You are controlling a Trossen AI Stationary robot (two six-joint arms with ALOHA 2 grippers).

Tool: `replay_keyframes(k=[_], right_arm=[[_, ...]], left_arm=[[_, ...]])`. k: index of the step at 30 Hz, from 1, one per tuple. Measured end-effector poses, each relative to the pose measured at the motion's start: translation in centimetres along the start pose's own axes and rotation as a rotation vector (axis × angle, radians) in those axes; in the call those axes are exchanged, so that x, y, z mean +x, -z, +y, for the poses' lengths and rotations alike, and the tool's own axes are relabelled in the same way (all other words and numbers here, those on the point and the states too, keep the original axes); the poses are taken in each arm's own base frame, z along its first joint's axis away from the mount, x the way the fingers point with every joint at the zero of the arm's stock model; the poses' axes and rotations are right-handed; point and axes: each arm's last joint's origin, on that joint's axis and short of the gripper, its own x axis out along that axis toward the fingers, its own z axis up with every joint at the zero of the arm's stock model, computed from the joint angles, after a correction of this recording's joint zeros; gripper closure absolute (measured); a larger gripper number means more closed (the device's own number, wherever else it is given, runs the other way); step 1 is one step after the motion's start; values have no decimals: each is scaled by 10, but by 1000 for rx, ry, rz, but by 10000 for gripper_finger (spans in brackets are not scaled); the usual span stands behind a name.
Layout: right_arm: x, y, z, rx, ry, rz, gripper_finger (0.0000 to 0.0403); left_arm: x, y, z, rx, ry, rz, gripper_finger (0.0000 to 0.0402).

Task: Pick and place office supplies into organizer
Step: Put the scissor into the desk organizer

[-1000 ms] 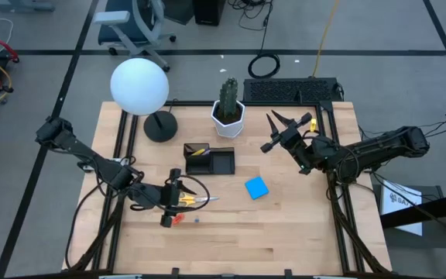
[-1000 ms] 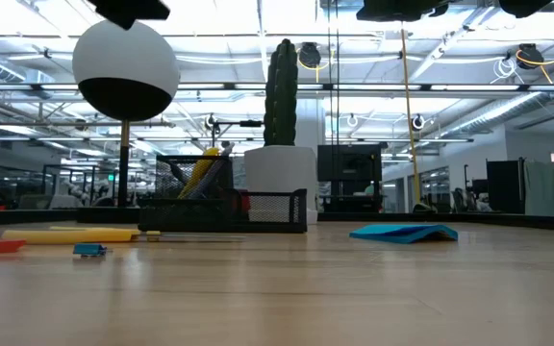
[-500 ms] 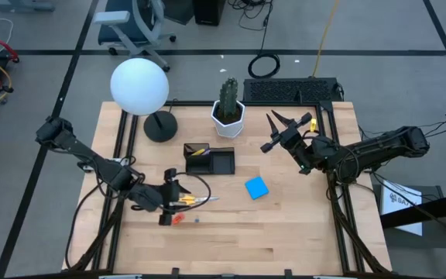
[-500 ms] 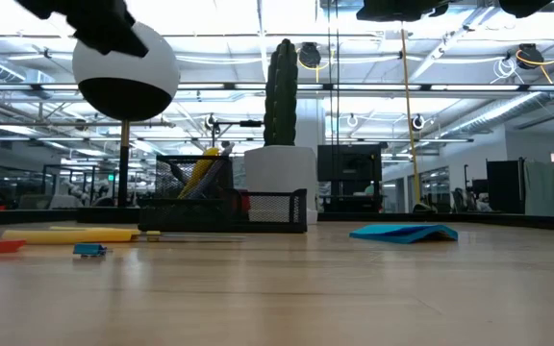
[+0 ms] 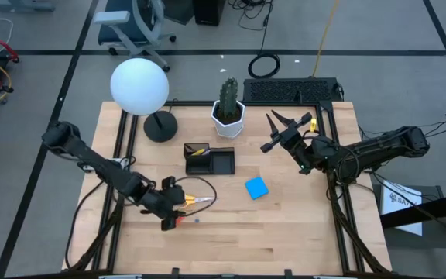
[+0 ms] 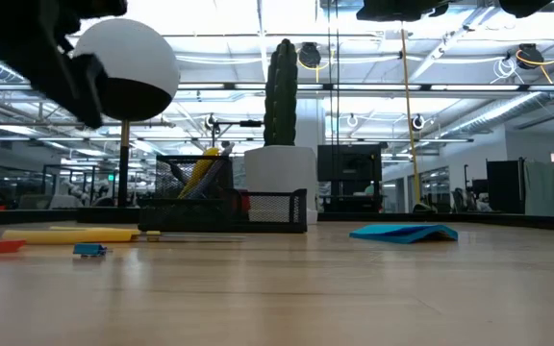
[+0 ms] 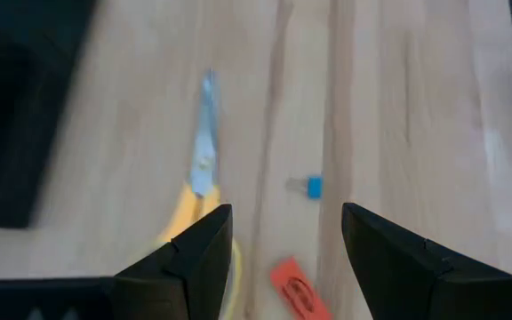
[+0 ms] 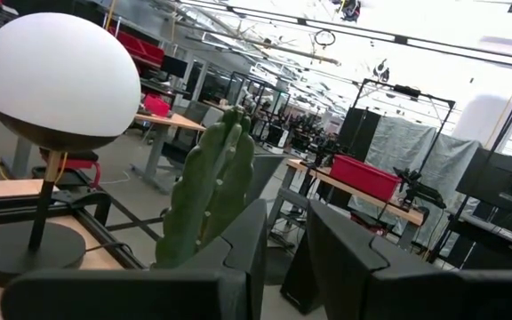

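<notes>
Left gripper (image 7: 278, 244): jaws wide apart, empty, low over the table near its front-left part.
Scissors (image 7: 198, 182): flat on the wood, blades pointing away from the jaws, yellow handle just beside 1 finger (image 7: 189, 258).
Red-orange piece (image 7: 290, 286): on the wood between the 2 fingers, nearest the wrist.
Blue bit (image 7: 315, 187): small, lying ahead of the jaw gap, apart from the scissors.
Step in hand: judged to be lining up on 1 of these loose items before a pick.
Doing it well: centre the gap over 1 item only; descend straight; keep the finger off the scissor handle so nothing gets nudged.
Organizer (image 5: 210, 160): behind the scissors, already holding something yellow.
Sticky-note pad (image 5: 256, 187): on the table, well apart from the left jaws.
Right gripper (image 5: 279, 132): raised near the cactus pot (image 5: 228, 118), waiting; whether its jaws are closed I cannot tell.
</notes>
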Motion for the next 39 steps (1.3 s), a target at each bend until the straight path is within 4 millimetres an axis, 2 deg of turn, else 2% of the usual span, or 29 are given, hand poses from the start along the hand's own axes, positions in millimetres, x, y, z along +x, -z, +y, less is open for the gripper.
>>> replay_keyframes(k=[7,14,30,39], right_arm=[[0,0,0,0,0,0,329],[0,0,0,0,0,0,328],[0,0,0,0,0,0,329],[0,0,0,0,0,0,329]], left_arm=[[25,16,0,-41,-31,203,183],[28,27,5,-80,-90,324,183],[27,31,9,60,-110,370,183],[44,36,8,114,-130,416,183]])
